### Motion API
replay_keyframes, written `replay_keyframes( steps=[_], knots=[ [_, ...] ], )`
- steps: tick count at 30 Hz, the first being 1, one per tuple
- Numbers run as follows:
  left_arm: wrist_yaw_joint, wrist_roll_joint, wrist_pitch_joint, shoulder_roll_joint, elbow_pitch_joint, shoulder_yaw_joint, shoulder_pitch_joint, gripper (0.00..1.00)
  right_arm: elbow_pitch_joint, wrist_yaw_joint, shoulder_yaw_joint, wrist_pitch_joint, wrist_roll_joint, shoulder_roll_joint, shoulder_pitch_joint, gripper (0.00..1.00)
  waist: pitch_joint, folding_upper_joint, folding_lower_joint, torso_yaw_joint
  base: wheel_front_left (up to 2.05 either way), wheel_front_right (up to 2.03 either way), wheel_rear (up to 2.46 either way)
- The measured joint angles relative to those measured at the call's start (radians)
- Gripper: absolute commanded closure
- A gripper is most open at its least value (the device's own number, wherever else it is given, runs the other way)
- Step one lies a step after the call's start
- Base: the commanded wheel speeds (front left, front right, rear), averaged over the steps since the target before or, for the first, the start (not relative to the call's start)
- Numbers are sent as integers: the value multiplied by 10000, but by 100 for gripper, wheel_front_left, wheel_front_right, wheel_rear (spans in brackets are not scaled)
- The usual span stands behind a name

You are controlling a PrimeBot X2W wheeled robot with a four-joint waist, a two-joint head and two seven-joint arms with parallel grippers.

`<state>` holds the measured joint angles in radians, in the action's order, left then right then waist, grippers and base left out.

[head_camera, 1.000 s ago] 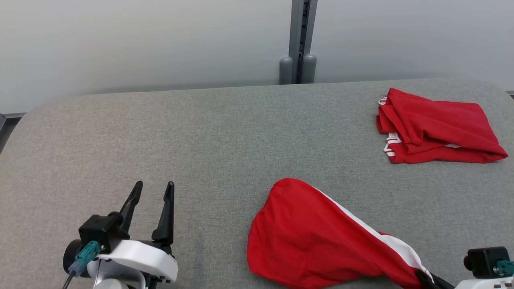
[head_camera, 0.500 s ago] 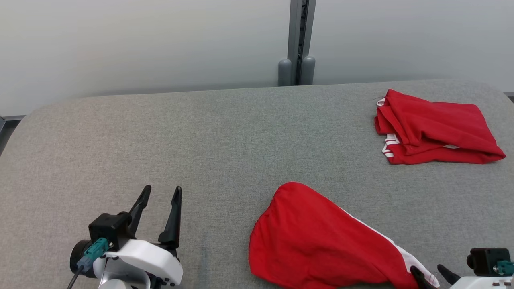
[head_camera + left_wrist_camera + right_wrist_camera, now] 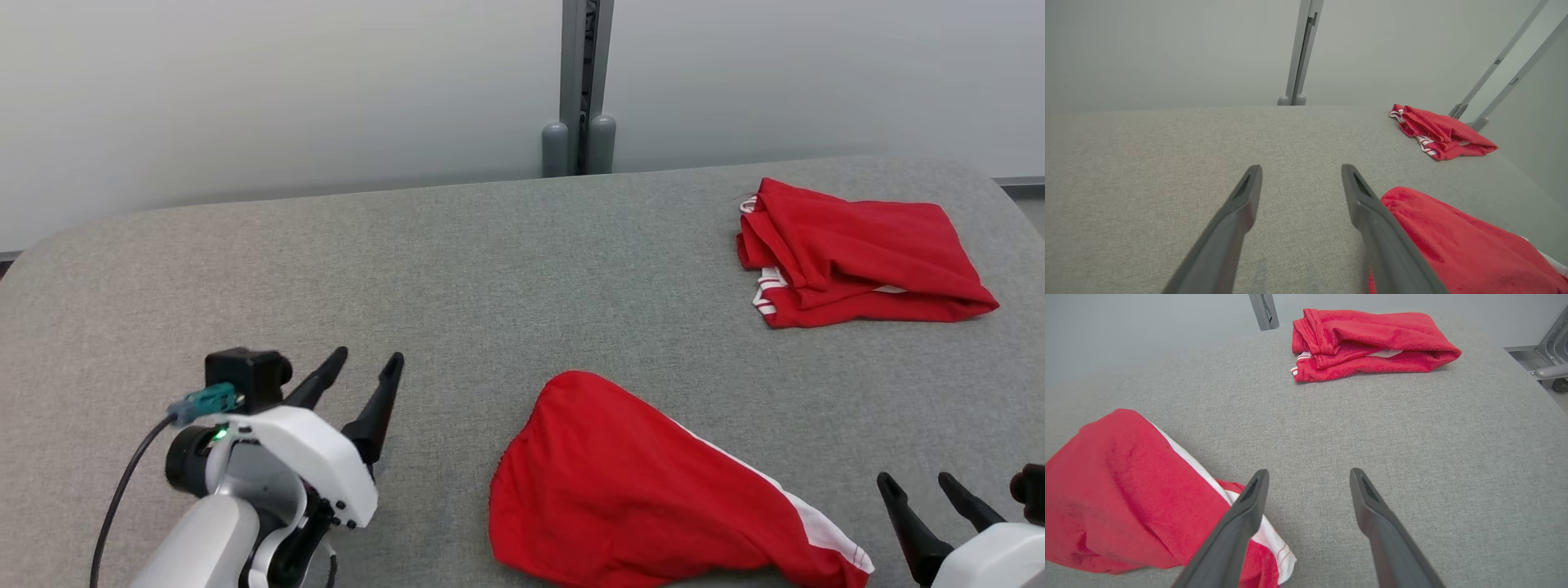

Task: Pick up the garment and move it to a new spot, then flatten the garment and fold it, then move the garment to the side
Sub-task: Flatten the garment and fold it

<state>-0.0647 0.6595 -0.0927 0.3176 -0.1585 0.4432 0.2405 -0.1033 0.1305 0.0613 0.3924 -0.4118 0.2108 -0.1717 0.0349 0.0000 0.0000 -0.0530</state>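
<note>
**Head view.** The garment (image 3: 653, 498) lies bunched on the near side of the grey padded table (image 3: 490, 269). It sits between the two grippers, closer to the right one. The left gripper (image 3: 367, 357) and right gripper (image 3: 914, 478) both stand spread wide and hold nothing. A folded red garment (image 3: 857, 253) rests well apart, at the far right. Risk: a pinch taken on the rounded lump may catch several layers at once, so the cloth would lift as a wad rather than spread.

**Left wrist view.** The left gripper (image 3: 1301, 169) has its fingers parted over bare table, with the garment (image 3: 1453, 237) just beside one finger. Risk: closing here would miss the cloth, or nip only a fold's edge, which could slip.

**Right wrist view.** The right gripper (image 3: 1309, 473) is wide open and empty. The garment (image 3: 1118, 490) lies beside one finger, hem corner nearest. Appearance: red, soft and napped, with a white side stripe and thin red lines at the hem — domed, creased, no flat outline yet.
</note>
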Motion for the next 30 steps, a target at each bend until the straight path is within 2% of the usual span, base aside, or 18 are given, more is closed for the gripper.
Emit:
replay_keyframes(
  steps=[4,7,11,14,19,30],
  knots=[
    [880,1160,-2220,17,-548,341,850,0,-240,0,33,4,98,-146,192,0,111,0,0,-175,0,0,0],
    [1402,2568,-3942,-121,-1011,360,1564,0,-336,0,8,-13,115,-245,337,0,240,0,1,-349,0,0,0],
    [1689,3521,-6171,180,-1532,694,2507,0,-309,0,-92,-130,159,-391,603,0,509,0,1,-664,0,0,0],
    [1770,4297,-7467,203,-1751,798,2961,0,-203,0,-240,-249,157,-491,851,0,740,0,0,-964,0,0,0],
    [1839,4753,-8406,410,-1868,869,3651,0,36,0,-483,-543,150,-600,1308,0,1205,0,1,-1503,0,0,0],
    [1868,5776,-9837,63,-2222,1141,4044,0,669,0,-955,-1047,65,-757,1891,0,2040,0,0,-2535,0,0,0]
  ],
)
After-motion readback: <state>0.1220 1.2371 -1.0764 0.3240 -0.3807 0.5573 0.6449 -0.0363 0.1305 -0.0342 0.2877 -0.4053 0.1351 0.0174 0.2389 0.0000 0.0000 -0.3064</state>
